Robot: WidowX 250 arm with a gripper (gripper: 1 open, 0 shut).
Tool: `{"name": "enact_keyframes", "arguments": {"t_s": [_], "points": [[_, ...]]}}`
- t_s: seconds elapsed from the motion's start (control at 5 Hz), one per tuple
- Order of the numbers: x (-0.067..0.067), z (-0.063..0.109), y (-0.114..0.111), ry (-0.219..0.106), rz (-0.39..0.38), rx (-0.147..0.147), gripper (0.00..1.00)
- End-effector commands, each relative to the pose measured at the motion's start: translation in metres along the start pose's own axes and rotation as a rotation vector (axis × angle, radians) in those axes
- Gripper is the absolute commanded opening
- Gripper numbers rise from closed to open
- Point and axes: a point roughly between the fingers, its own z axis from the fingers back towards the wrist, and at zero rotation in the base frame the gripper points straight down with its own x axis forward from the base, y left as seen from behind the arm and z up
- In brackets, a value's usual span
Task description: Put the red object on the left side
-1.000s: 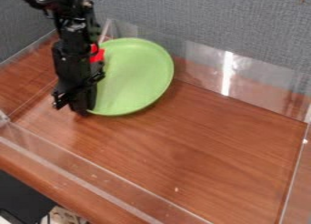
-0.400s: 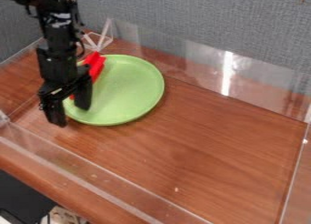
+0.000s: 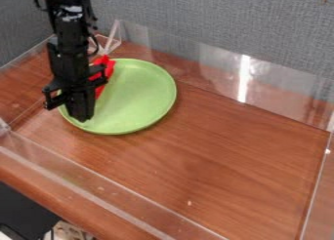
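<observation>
The red object (image 3: 104, 65) shows as a small bright red patch at the far left rim of the round lime-green plate (image 3: 137, 96), mostly hidden behind my arm. My black gripper (image 3: 78, 113) points straight down over the plate's near left edge, in front of the red object. Its fingers are pressed together and nothing shows between them. I cannot tell whether the fingertips touch the plate.
Clear acrylic walls (image 3: 248, 73) fence the wooden table (image 3: 222, 156) on all sides. A strip of bare wood (image 3: 26, 88) lies left of the plate, and a wide stretch of bare wood lies to its right and front.
The plate slid a little toward the front left and settled. My gripper swung out to the left with its jaws apart, then came back over the plate's edge and shut.
</observation>
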Motion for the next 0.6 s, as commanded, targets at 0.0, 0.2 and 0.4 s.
{"name": "enact_keyframes", "arguments": {"t_s": [0.0,0.2,0.4], "points": [[0.015,0.028,-0.004,-0.044,-0.054,-0.075,0.00],[0.018,0.029,0.003,-0.033,-0.040,-0.076,1.00],[0.018,0.034,0.010,-0.019,-0.028,-0.081,0.00]]}}
